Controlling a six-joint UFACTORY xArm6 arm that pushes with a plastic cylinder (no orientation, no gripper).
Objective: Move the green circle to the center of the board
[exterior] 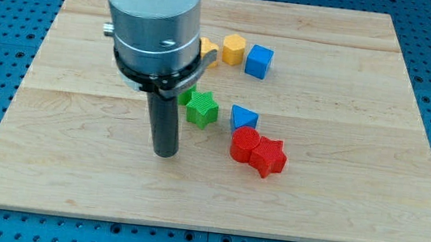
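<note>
My tip (164, 154) rests on the wooden board (64, 161), left of the view's centre. A green star (202, 108) lies just up and to the right of the rod. A small piece of another green block (183, 97) shows between the rod and the star. The arm hides most of it, so I cannot make out its shape. The tip touches no block.
A blue triangle (243, 118) lies right of the green star. A red rounded block (243, 144) touches a red star (270, 156) to its right. Near the view's top are a yellow block (233, 50), a partly hidden yellow block (208, 52) and a blue cube (260, 62).
</note>
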